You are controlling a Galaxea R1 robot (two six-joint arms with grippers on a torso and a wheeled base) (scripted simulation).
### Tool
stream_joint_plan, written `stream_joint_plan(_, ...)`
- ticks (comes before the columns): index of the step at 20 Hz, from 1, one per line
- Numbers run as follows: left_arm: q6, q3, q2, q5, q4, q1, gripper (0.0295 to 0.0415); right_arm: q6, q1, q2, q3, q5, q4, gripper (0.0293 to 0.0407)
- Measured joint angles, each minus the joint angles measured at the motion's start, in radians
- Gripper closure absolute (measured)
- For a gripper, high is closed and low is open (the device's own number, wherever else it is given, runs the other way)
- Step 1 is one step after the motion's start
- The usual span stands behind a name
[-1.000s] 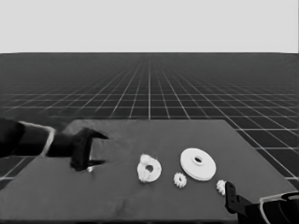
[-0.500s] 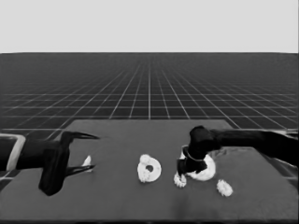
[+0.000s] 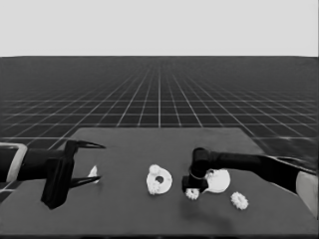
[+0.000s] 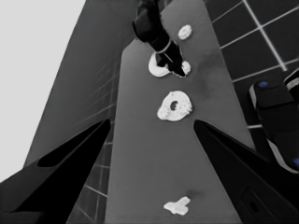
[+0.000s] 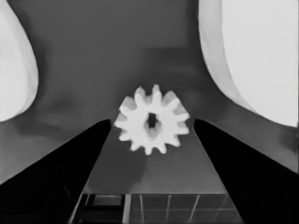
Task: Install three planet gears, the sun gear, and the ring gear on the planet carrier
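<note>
On the counter [image 3: 129, 149], our right tool [image 5: 152, 140] hangs spread wide around a loose gear [image 5: 152, 125], not gripping it, beside the larger round part [image 3: 219, 180]. We count one gear already on the smaller round part [image 3: 159, 180]; another gear [image 3: 239, 200] waits, and our left tool [image 3: 87, 162] idles, spread apart.

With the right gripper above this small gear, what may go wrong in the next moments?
1. The right gripper is open around a gear that lies close beside the larger round part; a closing finger might catch or push that part.
2. The smaller round part already carries a gear, so carrying the new one there might knock it.
3. The left gripper waits over the thin white piece, away from this.
</note>
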Motion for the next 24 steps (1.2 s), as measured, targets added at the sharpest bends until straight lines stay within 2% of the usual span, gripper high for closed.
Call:
stream_joint_plan(6,0.000,0.000,0.000,0.000,0.000,0.000,0.0326,-0.012,-0.022,0.007,-0.024,0.013,-0.021,0.0315)
stream_joint_plan(8,0.000,0.000,0.000,0.000,0.000,0.000,0.0326,-0.013,-0.022,0.007,-0.025,0.013,-0.022,0.0386)
stream_joint_plan(16,0.000,0.000,0.000,0.000,0.000,0.000,0.0326,-0.013,-0.022,0.008,-0.025,0.013,-0.022,0.0387)
stream_joint_plan(17,0.000,0.000,0.000,0.000,0.000,0.000,0.0326,0.029,0.050,-0.015,0.051,-0.026,0.055,0.0387)
stream_joint_plan(19,0.000,0.000,0.000,0.000,0.000,0.000,0.0326,0.059,0.151,-0.028,0.100,-0.049,0.144,0.0387)
stream_joint_plan(24,0.000,0.000,0.000,0.000,0.000,0.000,0.0326,0.067,0.199,-0.030,0.111,-0.055,0.192,0.0387)
